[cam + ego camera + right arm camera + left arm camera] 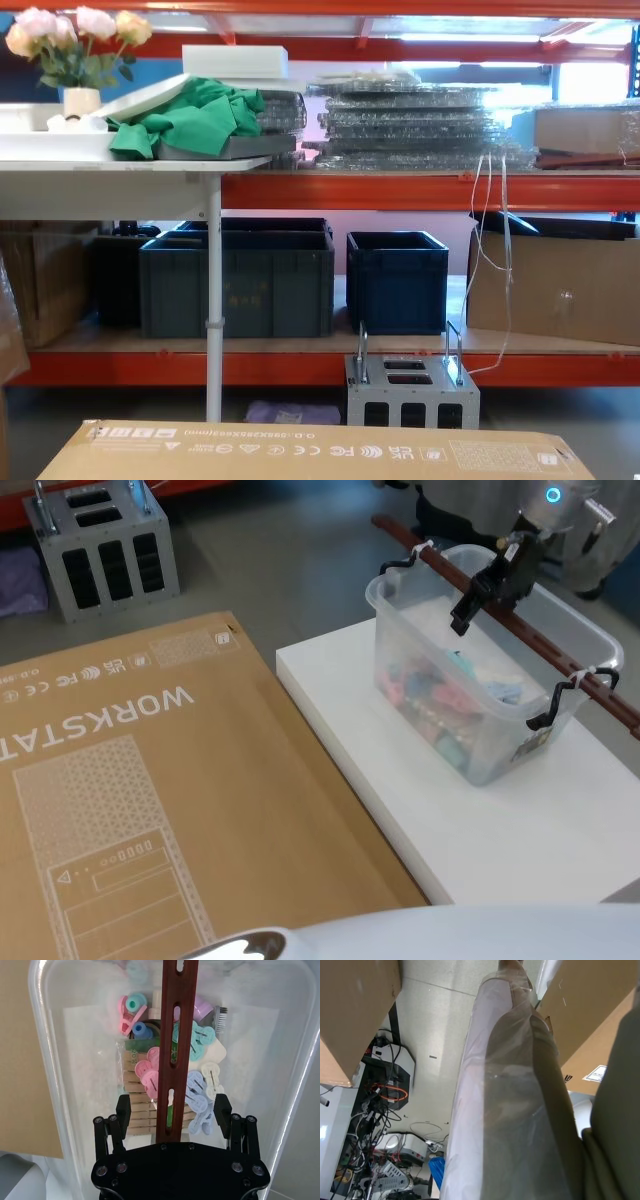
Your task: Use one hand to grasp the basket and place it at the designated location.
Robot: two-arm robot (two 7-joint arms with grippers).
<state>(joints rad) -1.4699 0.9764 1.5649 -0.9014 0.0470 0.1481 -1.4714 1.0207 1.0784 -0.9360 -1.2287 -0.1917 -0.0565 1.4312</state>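
Fingers [221, 1110] spread, straddling brown handle bar [175, 1050]; right gripper [487, 588] above basket [480, 742] near white platform [330, 680] edge.

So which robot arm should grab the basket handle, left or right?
The right. The right gripper hovers open directly over the basket, its fingers either side of the brown handle bar.

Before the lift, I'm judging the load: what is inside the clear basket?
Inside the basket: pastel plastic clips and a bundle of wooden clothespins. The brown handle bar and the right pincer, open astride it, hide whatever lies beneath them.
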